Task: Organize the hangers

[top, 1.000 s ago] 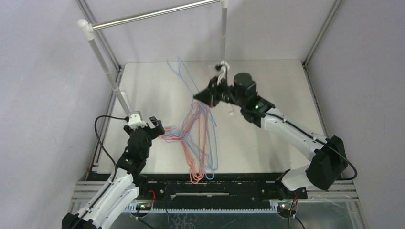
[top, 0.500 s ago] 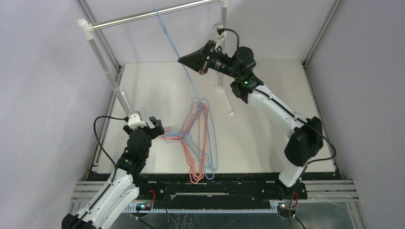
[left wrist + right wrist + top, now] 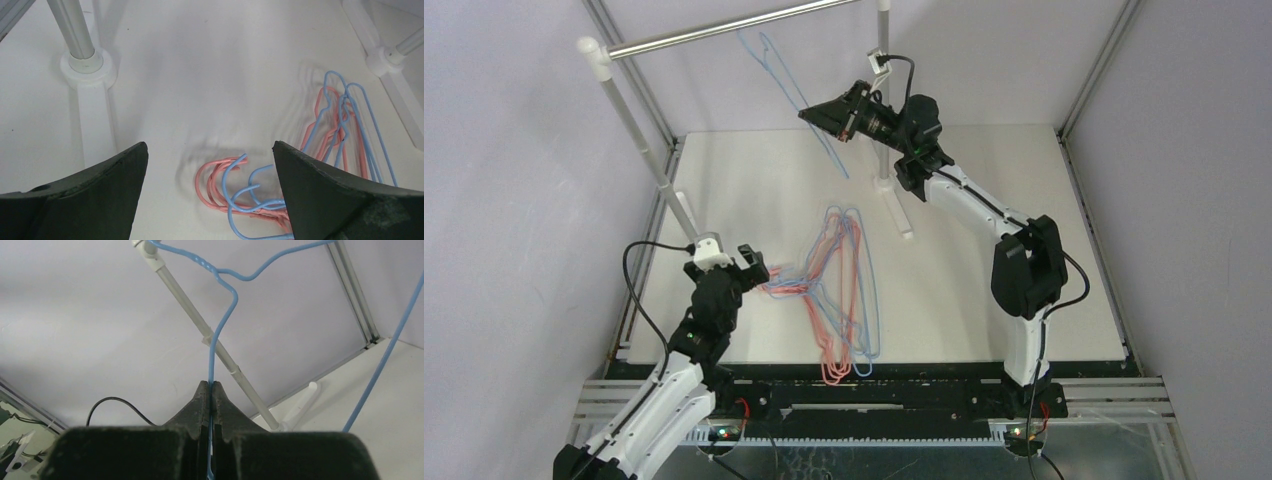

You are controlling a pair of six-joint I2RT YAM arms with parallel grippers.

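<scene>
Pale walls are closing round a white surface (image 3: pixel 984 200) as I am working. I am holding one light blue hanger (image 3: pixel 212 355) in my right claw (image 3: pixel 807 116), which is clenching the thin wire not far from the twisted neck. I am keeping it high at the far end, close to the silver rail (image 3: pixel 724 30); I cannot tell whether its hook is over the rail.

The other hangers (image 3: pixel 839 290), blue and pink-red, are lying tangled on the surface, from the middle toward the near edge, with their hooks overlapping. My left claw (image 3: pixel 209 147) is hovering just left of that pile, fully released and gripping nothing, and the rail's left post (image 3: pixel 639 130) is standing beyond it.

I am judging this wire to be light, springy and slick, likely to swing or twist in a loose pinch. Gripping near the neck should be steadying it best. Hangers in the pile are probably snagging one another, so I am expecting to lift each by a free hook or shoulder.
</scene>
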